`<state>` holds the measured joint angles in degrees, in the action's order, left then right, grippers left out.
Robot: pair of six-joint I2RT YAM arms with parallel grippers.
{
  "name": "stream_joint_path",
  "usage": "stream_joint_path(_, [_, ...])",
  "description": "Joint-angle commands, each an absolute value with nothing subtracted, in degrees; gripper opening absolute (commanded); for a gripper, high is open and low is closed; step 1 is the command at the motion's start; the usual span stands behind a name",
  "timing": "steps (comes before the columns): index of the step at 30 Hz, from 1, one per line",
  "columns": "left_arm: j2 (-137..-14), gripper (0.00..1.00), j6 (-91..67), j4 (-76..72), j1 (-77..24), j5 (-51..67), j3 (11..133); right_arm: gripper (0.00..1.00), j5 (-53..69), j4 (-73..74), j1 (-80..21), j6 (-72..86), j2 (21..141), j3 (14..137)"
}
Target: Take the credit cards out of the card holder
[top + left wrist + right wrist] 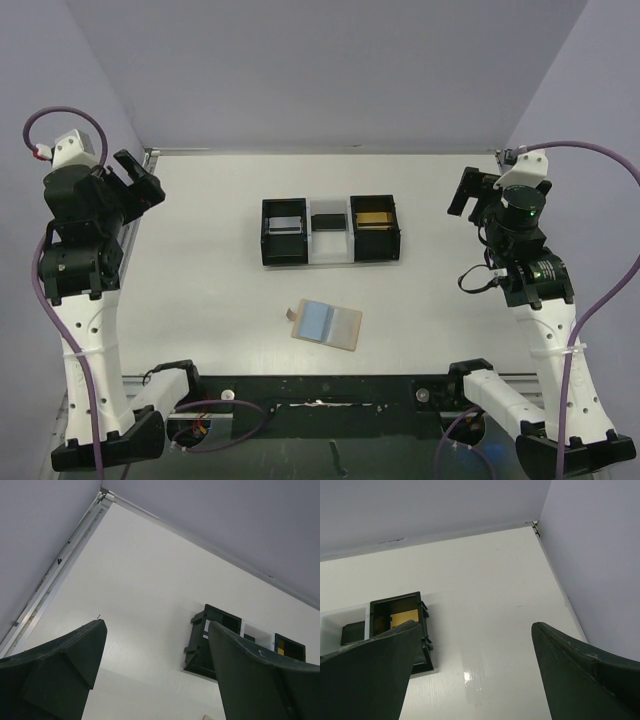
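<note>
- The left tool hangs raised over the far-left edge of the white surface. Its black fingers are spread wide and released, with nothing between them.
- Near the front middle of the surface lies the flat tan-brown rectangular card holder, slightly tilted and well apart from both tools.
- A thin light blue-grey plastic credit card lies on the card holder, covering its left part. Whether it is tucked in cannot be told.
- Behind the card holder, apart from it, stands a black-and-white three-compartment tray. A greyish flat piece lies in the left compartment, a dark one in the white middle, and a yellow-gold one in the right.
- The right tool hangs raised over the far-right side of the surface, its fingers wide apart, released and empty.
</note>
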<state>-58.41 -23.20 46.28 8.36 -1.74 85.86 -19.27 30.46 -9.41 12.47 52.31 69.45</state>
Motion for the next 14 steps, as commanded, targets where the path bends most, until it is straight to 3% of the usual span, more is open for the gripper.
stream_joint_path(1, [-58.7, 0.84, -21.3, 45.8, 8.4, -8.4, 84.6, 0.98, -22.1, 30.6, -9.3, 14.4, 50.8, 69.1])
stream_joint_path(14, [-57.0, 0.84, -22.5, 43.1, 8.3, -5.4, 82.1, 0.98, -22.5, 30.8, -9.3, 16.2, 50.0, 67.8])
